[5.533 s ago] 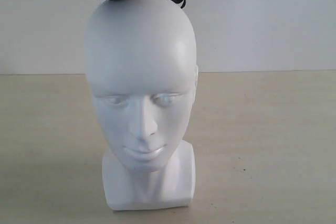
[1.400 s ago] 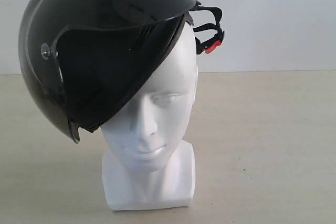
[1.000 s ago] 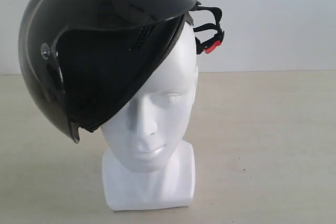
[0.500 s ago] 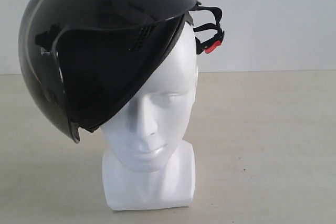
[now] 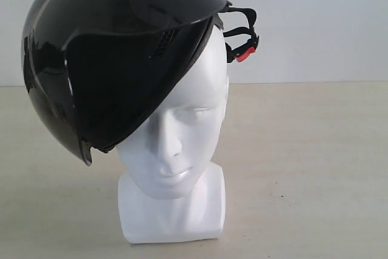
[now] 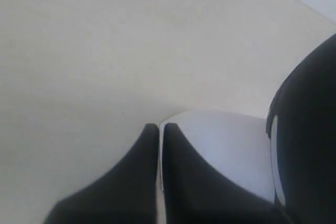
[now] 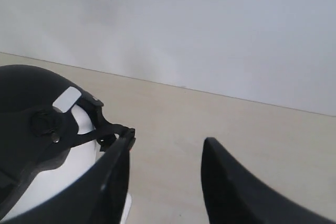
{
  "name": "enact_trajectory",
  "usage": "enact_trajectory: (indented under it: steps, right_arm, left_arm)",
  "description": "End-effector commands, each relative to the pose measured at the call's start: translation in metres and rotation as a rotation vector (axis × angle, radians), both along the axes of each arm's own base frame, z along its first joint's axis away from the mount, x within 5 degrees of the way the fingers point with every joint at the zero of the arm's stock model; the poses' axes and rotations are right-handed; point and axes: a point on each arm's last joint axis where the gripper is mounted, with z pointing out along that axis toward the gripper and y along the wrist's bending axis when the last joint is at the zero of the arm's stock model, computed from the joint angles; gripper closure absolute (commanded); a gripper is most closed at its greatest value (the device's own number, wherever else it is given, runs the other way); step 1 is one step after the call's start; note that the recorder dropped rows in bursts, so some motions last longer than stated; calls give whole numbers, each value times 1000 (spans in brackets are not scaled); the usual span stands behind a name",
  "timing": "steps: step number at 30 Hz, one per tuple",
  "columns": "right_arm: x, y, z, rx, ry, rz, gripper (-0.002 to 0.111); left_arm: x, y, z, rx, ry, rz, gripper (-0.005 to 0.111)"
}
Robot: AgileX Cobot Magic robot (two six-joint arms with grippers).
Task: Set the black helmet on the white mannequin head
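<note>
Since five seconds ago, glossy black open-face helmet with smoky tinted visor has come down onto glossy white bald mannequin head; no shift over last second. Sits tilted, visor hanging low on exterior view's left; one eye, nose, mouth uncovered. Black chin strap's red buckle juts out at right. Head stands on beige tabletop. Left gripper: fingers pressed together, empty. Right gripper: jaws apart, empty, away from strap.

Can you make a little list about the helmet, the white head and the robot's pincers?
Helmet: glossy black helmet with dark visor, sitting crooked on the head, hiding one eye
Head: glossy white mannequin head, upright on the pale table
Strap: black chin strap with red buckle, sticking out at the side
Left pincer: shut, holding nothing
Right pincer: open, holding nothing
</note>
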Motion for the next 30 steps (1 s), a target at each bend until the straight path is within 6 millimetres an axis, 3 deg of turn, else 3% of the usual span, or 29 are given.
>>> enact_trajectory:
  steps: [1,5,9,12,19,24,27,30]
  right_arm:
    - [25,4,-20,-10,84,-20,65]
    - [44,12,-37,20,134,1,65]
    - [49,20,-29,102,42,53,65]
    - [53,23,-35,82,86,81,65]
    - [76,27,-95,93,262,60,65]
    - [96,9,-142,124,337,21,65]
    - [104,-14,-147,154,333,22,65]
    - [117,-25,-145,309,278,92,65]
  left_arm:
    - [18,4,-23,-24,36,-21,102]
    - [30,-6,-42,-172,44,-89,102]
    - [35,-12,-57,-285,44,-148,102]
    - [36,-13,-61,-298,35,-156,102]
    - [37,-12,-59,-295,15,-152,102]
    - [39,-12,-56,-333,4,-103,102]
    - [38,-11,-51,-343,-16,-93,102]
    - [36,-7,-45,-343,-41,-74,102]
